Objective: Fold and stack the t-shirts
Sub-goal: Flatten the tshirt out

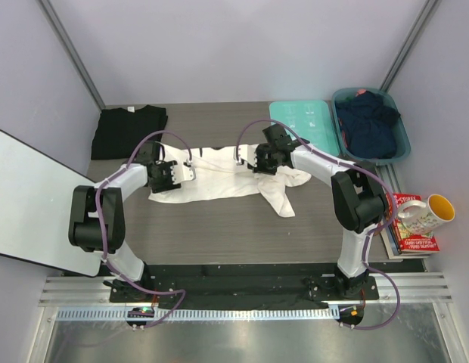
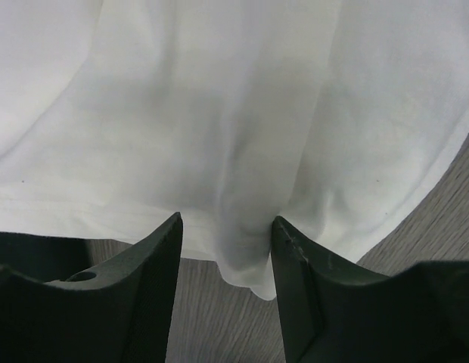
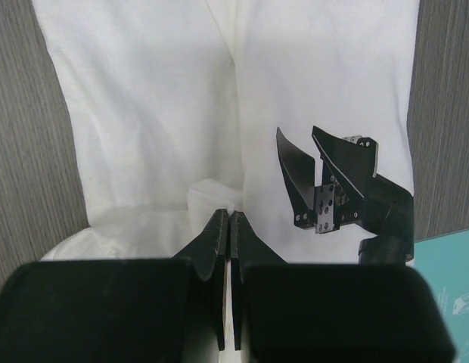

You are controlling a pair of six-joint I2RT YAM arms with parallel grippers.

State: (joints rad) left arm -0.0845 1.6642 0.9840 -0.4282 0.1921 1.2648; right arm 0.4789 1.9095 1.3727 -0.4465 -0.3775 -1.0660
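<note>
The white t-shirt lies spread and rumpled across the middle of the table, one sleeve trailing toward the front right. My left gripper is at its left part, jaws apart, with a hanging fold of the shirt's edge between the fingers. My right gripper is at the shirt's right part, shut on a small bunched fold of white cloth. The right wrist view also shows the left gripper over the shirt. The black t-shirt lies flat at the back left, untouched.
A teal board lies at the back right, beside a teal basket of dark clothes. A mug stands on books at the right edge. A white panel juts in from the left.
</note>
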